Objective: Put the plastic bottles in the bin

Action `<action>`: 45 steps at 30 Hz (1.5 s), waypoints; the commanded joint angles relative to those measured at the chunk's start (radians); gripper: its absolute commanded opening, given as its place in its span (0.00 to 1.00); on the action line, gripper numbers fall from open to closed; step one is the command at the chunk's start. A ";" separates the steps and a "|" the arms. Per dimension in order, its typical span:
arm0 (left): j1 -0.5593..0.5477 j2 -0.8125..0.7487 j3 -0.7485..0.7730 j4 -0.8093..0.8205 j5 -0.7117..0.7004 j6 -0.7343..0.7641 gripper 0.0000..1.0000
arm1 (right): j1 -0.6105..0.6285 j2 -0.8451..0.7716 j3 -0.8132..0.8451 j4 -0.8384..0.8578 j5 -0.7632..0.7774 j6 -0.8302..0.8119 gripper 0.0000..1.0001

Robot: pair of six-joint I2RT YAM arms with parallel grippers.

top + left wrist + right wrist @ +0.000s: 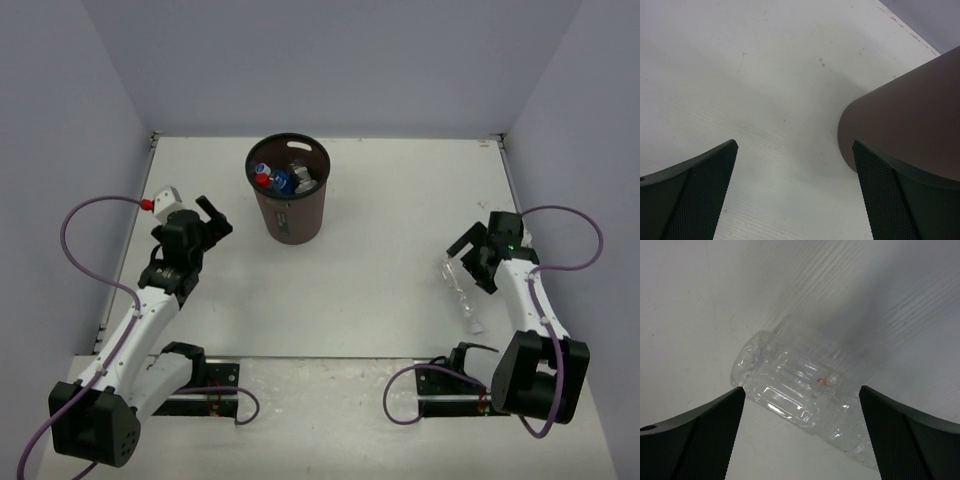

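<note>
Clear plastic bottle (790,395) lay on its side on the table (685,305), right under my right claw (801,389), framed between its wide-apart fingers, not gripped. Left claw (795,144) was spread apart too, just beside the bin (910,110).

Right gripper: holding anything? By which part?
Nothing held. The right gripper is open over the bottle, which lies on the table, jaws either side of its body, not closed.

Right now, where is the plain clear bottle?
The bottle lies on the table at the right of the top view, beside the open right claw, well away from the bin. The right wrist view shows it just beneath that claw.
</note>
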 commanded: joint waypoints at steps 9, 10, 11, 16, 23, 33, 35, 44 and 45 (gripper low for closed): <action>0.008 -0.018 -0.018 0.040 0.027 0.003 1.00 | 0.107 -0.158 0.102 -0.148 0.099 -0.123 0.99; 0.008 -0.017 -0.020 0.042 0.028 0.002 1.00 | 0.110 -0.160 0.108 -0.148 0.101 -0.138 0.99; 0.008 -0.016 -0.022 0.047 0.036 0.003 1.00 | 0.117 -0.151 0.121 -0.154 0.101 -0.149 0.99; 0.008 -0.012 -0.021 0.048 0.044 0.014 1.00 | 0.178 -0.061 0.173 -0.177 0.162 -0.227 0.99; 0.010 0.000 -0.023 0.064 0.023 0.017 1.00 | 0.245 0.204 0.321 -0.368 0.475 -0.320 0.99; 0.009 0.019 -0.012 0.045 -0.028 0.003 1.00 | 0.243 0.257 0.252 -0.217 0.222 -0.513 0.99; 0.008 0.007 -0.014 0.045 -0.037 0.005 1.00 | 0.242 0.292 0.250 -0.212 0.158 -0.532 0.99; 0.008 -0.036 -0.019 0.015 -0.093 0.005 1.00 | 0.190 0.456 0.255 -0.176 0.202 -0.508 0.96; 0.008 -0.040 -0.019 0.012 -0.096 0.006 1.00 | 0.190 0.467 0.258 -0.176 0.214 -0.504 0.94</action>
